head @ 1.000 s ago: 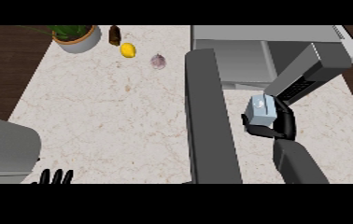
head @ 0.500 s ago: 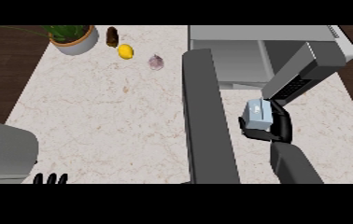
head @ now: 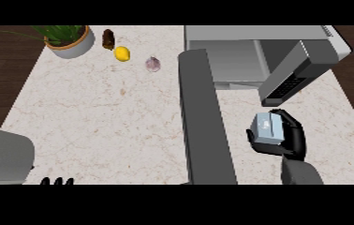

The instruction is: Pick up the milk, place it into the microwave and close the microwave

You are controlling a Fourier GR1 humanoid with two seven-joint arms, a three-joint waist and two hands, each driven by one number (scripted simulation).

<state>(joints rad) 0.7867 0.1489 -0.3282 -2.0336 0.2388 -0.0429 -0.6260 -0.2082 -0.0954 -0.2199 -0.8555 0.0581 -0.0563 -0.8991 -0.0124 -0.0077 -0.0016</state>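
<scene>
- The milk (head: 268,128) is a small pale blue-grey carton, held in the right hand (head: 285,140) with fingers curled round it, just near of the microwave (head: 243,56).
- The microwave's door (head: 298,73) stands open.
- Pale marble counter (head: 104,111); a potted plant (head: 67,40) and a lemon (head: 122,53) sit far left.
- The left hand (head: 56,181) shows only fingertips; its state can't be told.

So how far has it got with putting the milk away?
The pickup looks done: the right hand is curled round the milk, in front of the microwave. Its door stands wide open. Placing the milk inside and closing the door remain. The left hand barely shows at the lower edge.
</scene>
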